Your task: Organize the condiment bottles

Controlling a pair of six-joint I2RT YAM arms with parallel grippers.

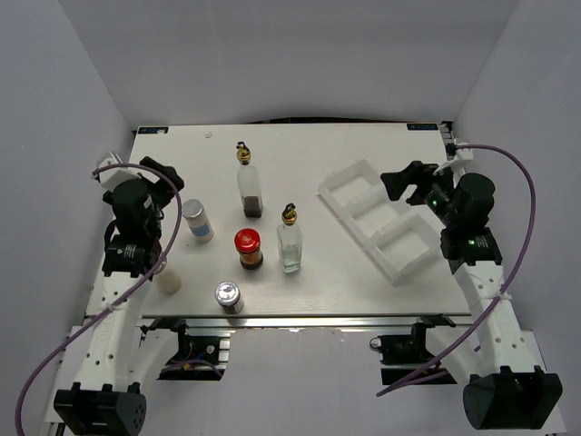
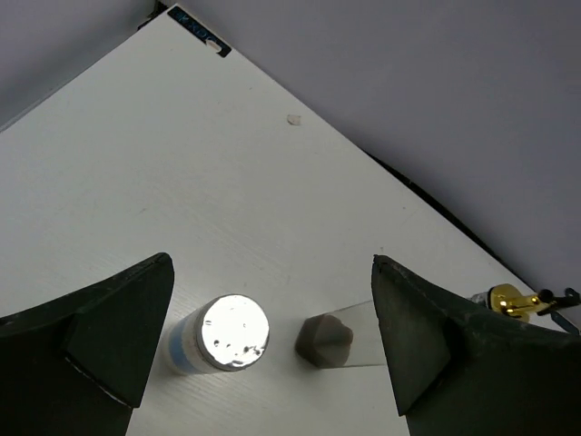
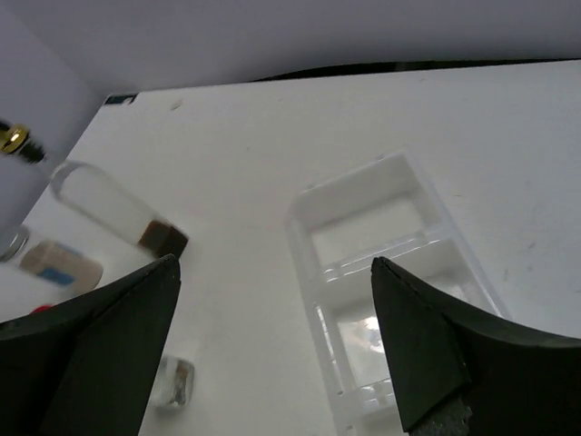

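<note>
The left hand (image 1: 163,175) hangs wide open with nothing in it. The blue-labelled shaker (image 1: 197,220) is just ahead, framed between its fingers in the wrist view. The cream bottle (image 1: 168,278) stands close against the left arm at the counter's (image 1: 363,291) left edge, an awkward reach. The second shaker (image 1: 228,296) stands close to the near edge, where a nudge could tip it off. Both shakers look light and smooth, so they are best taken around the body below the lid.

The red-lidded jar (image 1: 248,247) stands mid-counter, in front of the rear glass bottle (image 1: 248,189) and just left of the nearer glass bottle (image 1: 290,243). These bottles are probably top-heavy, slick and breakable, so grip low on the glass and not by the pourer. Open counter separates them from the white tray (image 1: 340,182), which lies diagonally. The right hand (image 1: 408,182) hovers over it, equally wide open and holding nothing.
</note>
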